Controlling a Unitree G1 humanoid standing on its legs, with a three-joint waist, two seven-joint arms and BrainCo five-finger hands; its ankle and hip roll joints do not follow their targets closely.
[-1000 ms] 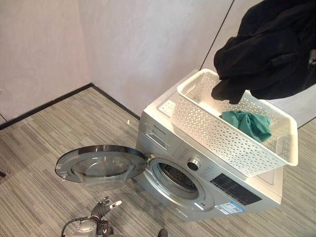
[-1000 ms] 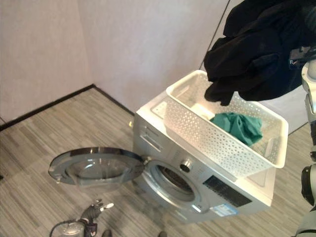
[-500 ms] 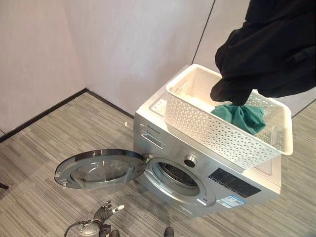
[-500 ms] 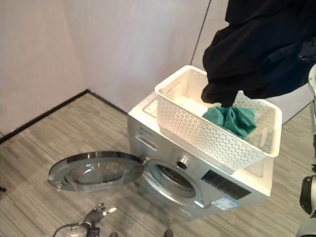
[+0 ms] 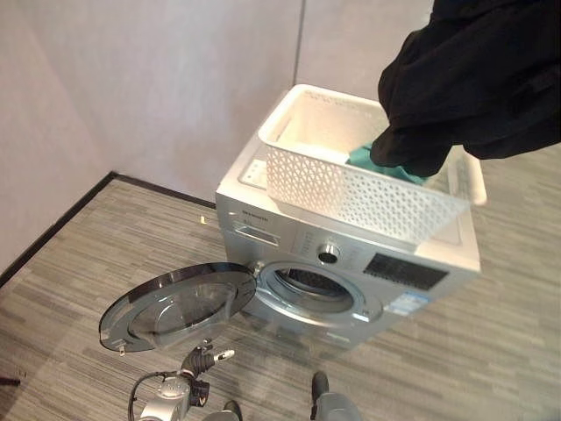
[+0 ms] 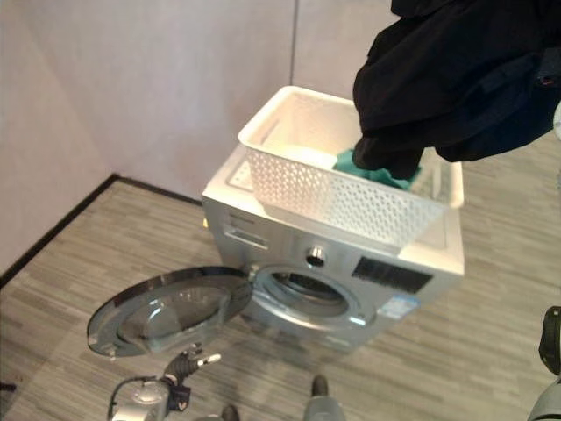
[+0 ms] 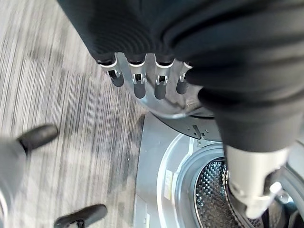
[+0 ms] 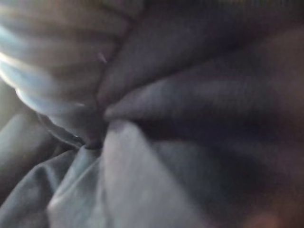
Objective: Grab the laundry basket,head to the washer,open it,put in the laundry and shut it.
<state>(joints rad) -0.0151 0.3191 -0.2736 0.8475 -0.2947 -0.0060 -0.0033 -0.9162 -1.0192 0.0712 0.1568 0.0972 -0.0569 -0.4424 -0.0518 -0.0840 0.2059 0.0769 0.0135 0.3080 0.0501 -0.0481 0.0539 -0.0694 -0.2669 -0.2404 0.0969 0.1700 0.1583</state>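
Observation:
A silver front-loading washer [image 5: 399, 267] stands by the wall. Its round door [image 5: 175, 303] is swung open to the left and the drum opening [image 5: 307, 285] is bare. A white perforated laundry basket [image 5: 351, 189] sits on the washer's top, with a teal cloth [image 5: 364, 158] at its right end. A black garment [image 5: 473, 79] hangs above that end, bunched in my right hand [image 8: 42, 90], whose fingers are closed on the garment. Low in front of the door, my left hand [image 5: 197, 361] is relaxed and holds nothing. Its fingers [image 7: 137, 80] point towards the drum [image 7: 213, 194].
Grey walls with a black skirting board [image 5: 53, 232] meet in a corner behind the washer. Striped wood-look floor [image 5: 79, 281] stretches in front of the washer and to the left of the open door.
The whole picture has shifted, so the camera has moved; the washer now sits more to the left. The black garment still hangs over the basket's right end and now hides more of the teal cloth.

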